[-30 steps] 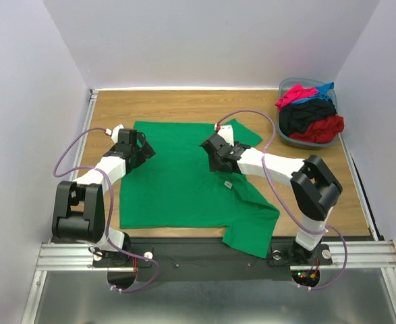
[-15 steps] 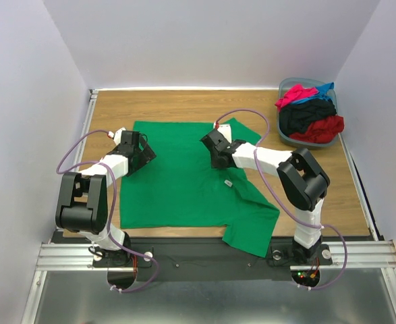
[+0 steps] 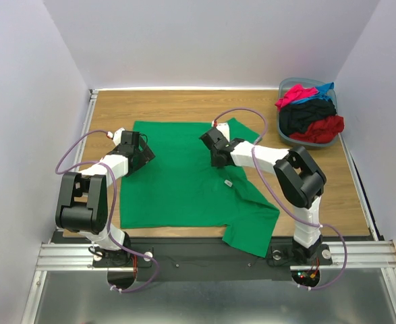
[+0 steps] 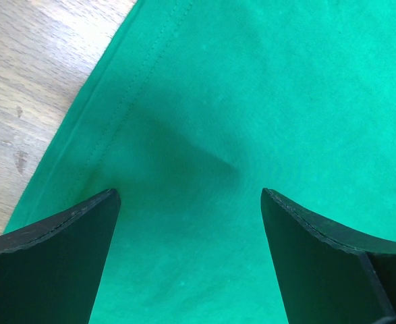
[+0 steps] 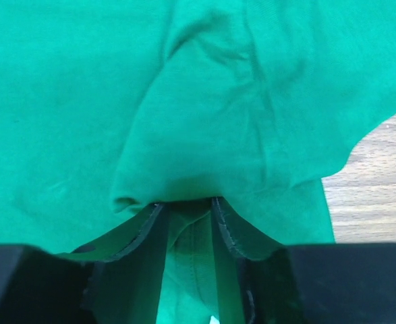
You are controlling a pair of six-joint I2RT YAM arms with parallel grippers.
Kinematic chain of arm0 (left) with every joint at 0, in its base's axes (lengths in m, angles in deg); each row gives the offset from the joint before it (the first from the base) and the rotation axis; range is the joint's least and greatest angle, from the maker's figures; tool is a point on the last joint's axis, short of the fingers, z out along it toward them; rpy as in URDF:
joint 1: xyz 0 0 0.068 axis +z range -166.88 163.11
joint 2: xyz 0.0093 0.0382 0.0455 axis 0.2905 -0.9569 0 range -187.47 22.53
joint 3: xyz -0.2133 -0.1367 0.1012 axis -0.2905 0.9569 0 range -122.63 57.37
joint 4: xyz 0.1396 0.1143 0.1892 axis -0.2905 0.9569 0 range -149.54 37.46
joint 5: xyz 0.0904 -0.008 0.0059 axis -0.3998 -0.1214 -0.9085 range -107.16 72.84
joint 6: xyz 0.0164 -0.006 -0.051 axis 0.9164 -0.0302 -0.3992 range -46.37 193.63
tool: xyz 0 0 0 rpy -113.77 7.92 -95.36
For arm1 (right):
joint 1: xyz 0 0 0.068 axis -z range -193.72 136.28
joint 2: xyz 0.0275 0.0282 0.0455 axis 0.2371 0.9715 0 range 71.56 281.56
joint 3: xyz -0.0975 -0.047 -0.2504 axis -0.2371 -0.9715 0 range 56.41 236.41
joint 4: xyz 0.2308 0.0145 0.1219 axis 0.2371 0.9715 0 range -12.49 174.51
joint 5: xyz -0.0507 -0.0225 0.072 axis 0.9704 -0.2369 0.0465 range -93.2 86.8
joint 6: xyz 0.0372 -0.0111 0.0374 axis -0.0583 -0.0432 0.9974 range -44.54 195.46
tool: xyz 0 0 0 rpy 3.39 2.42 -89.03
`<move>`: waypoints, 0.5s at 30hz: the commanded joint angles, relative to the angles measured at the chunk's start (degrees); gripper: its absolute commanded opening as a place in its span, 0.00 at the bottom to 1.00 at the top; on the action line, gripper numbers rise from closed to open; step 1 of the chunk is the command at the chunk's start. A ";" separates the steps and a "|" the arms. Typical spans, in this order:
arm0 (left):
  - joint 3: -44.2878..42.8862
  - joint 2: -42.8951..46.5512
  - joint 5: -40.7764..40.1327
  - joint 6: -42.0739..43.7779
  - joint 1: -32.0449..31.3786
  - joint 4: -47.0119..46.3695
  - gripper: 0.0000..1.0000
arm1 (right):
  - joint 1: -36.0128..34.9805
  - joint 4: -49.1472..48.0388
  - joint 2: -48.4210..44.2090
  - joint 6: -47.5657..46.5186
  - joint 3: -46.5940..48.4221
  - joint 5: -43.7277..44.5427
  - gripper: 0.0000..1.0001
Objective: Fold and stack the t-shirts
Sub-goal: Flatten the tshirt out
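Note:
A bright green t-shirt (image 3: 177, 185) lies spread on the wooden table, its near right corner hanging over the front edge. My left gripper (image 3: 142, 150) (image 4: 191, 196) stands wide open just above the shirt's left side, close to the stitched hem (image 4: 117, 101), with only flat cloth between the fingers. My right gripper (image 3: 215, 147) (image 5: 186, 202) is at the shirt's upper right part, its fingers drawn close on a bunched fold of green cloth (image 5: 198, 256); the fold drapes over the fingertips. More t-shirts (image 3: 310, 111), pink-red, blue, black and red, are heaped at the back right.
The heap lies in a grey-blue plastic bin (image 3: 284, 137) at the table's back right corner. Bare wood (image 4: 22, 81) shows left of the green shirt. A small white tag (image 3: 228, 182) lies on the shirt. White walls close in three sides.
My right gripper has come down a little toward the shirt, and its fingers have narrowed onto a cloth fold. The left gripper has shifted slightly and stays open.

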 commanded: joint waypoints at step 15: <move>-1.57 -0.68 -5.49 -0.20 -0.14 4.11 0.98 | 7.13 -2.00 -8.26 0.06 -5.55 4.52 0.00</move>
